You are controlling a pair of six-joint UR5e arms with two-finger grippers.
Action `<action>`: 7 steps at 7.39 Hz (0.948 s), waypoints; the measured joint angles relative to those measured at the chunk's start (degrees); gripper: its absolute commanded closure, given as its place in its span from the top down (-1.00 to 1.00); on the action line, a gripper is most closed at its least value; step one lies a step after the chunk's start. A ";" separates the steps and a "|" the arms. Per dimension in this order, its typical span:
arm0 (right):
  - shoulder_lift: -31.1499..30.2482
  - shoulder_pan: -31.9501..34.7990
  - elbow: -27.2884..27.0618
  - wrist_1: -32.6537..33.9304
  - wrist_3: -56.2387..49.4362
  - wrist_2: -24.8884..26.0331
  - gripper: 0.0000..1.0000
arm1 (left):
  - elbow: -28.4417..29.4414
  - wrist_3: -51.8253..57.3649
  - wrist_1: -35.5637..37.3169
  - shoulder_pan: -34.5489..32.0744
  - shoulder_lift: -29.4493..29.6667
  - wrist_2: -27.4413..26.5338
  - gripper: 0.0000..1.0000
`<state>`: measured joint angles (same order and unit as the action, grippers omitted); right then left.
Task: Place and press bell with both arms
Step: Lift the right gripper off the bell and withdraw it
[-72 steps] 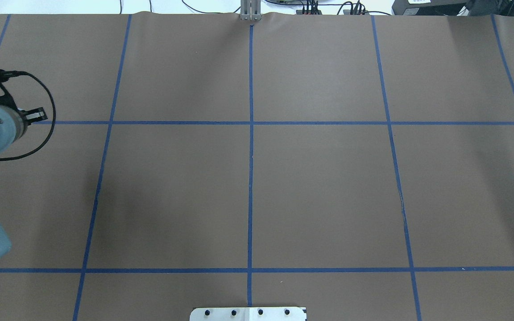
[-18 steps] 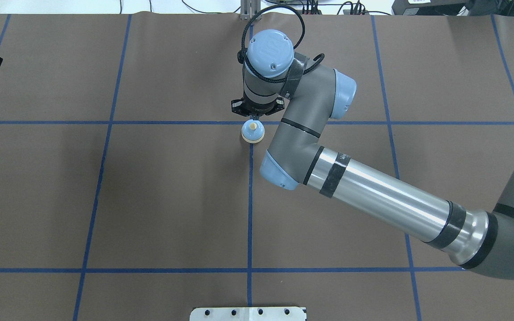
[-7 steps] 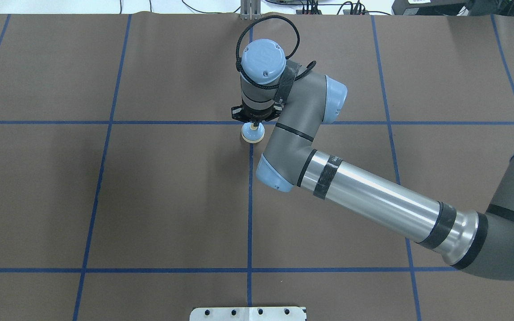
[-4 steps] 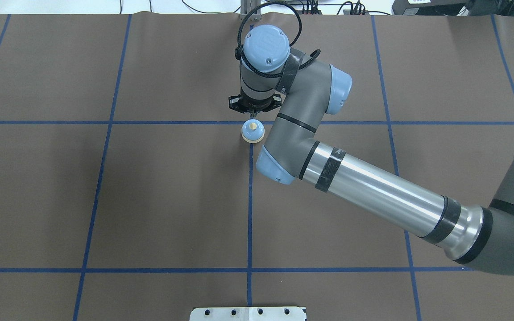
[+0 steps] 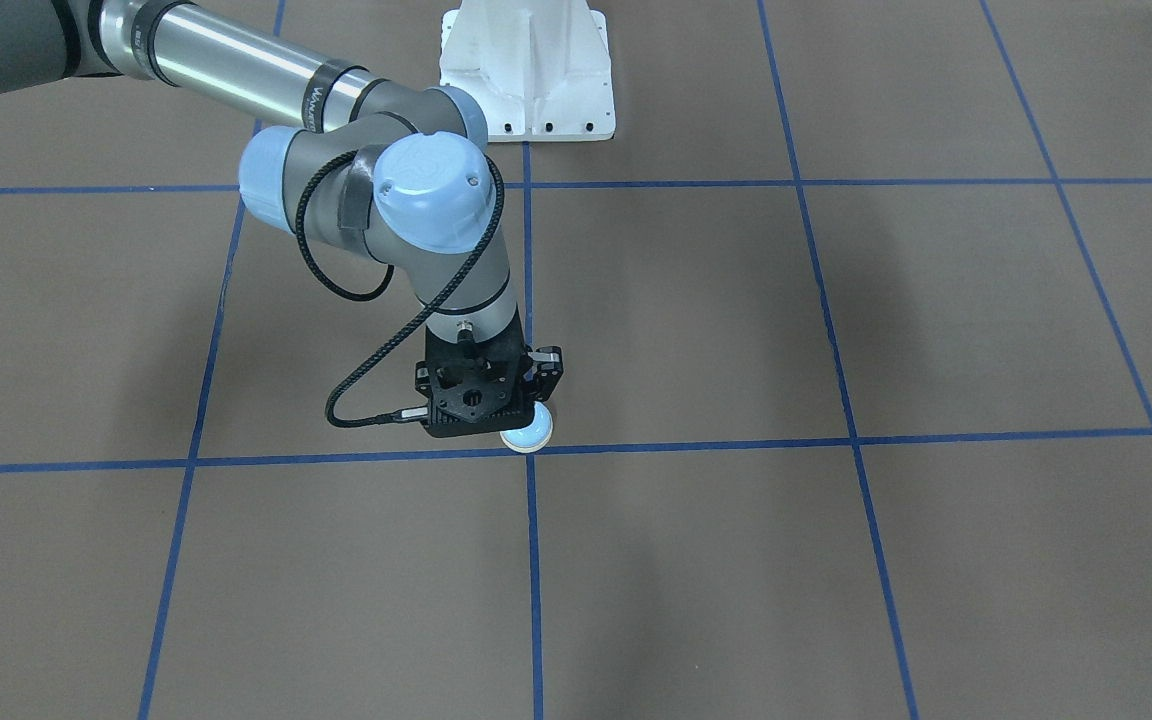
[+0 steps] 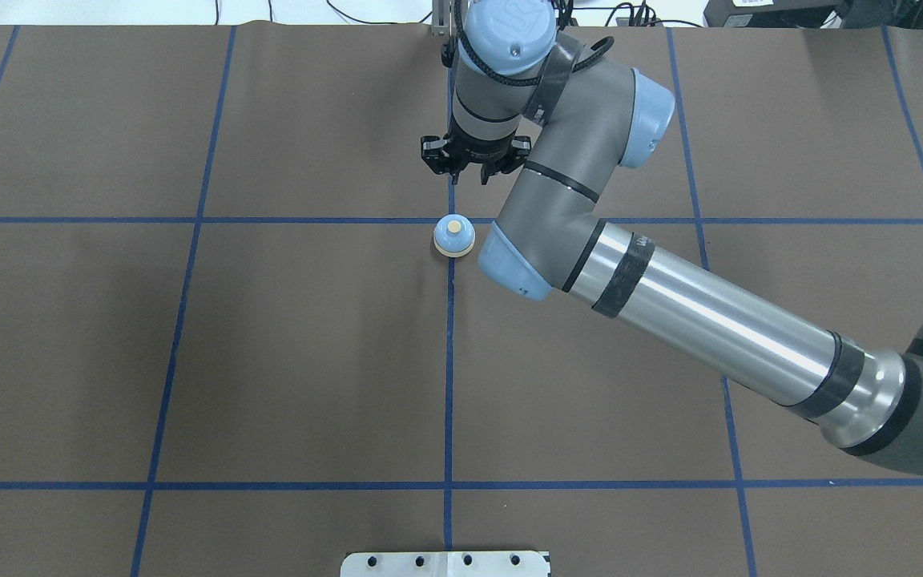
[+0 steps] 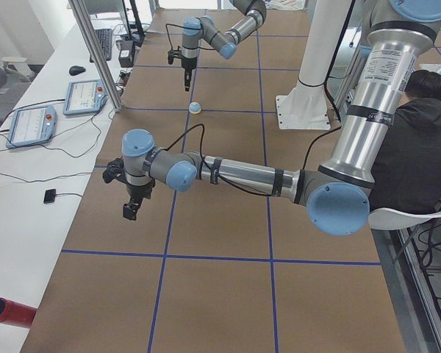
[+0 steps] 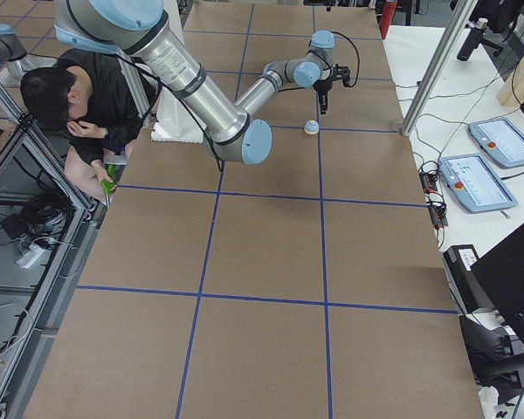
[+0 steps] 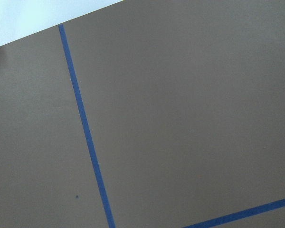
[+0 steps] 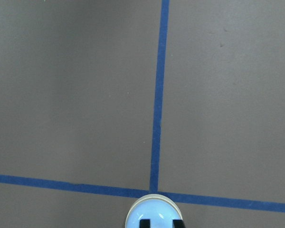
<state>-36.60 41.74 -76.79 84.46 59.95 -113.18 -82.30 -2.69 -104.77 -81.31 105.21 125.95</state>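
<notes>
The bell (image 6: 454,236), a light-blue dome with a cream button, stands upright on the brown table beside the crossing of two blue tape lines. It also shows in the front view (image 5: 532,433) and at the bottom edge of the right wrist view (image 10: 152,214). My right gripper (image 6: 459,175) hangs above the bell, apart from it, fingers down and partly open, holding nothing. My left gripper (image 7: 131,209) shows only in the left side view, well above the table far from the bell. It is open.
The white pedestal (image 5: 526,60) stands at the robot's side of the table. A metal post (image 6: 447,20) and cables stand at the far edge. A seated person (image 8: 79,96) is near the base. Control tablets (image 7: 33,121) lie off the table.
My right gripper came down on the bell's button about a second ago, then lifted and drew back toward the far edge. The bell stayed in place.
</notes>
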 measured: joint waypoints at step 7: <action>-24.05 21.16 -12.28 1.99 -28.12 -16.84 0.98 | -14.77 9.83 20.67 -4.45 -9.68 0.77 0.99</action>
<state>-60.66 62.90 -89.06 86.45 31.82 -130.02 -97.06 7.14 -84.09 -85.76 95.53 126.71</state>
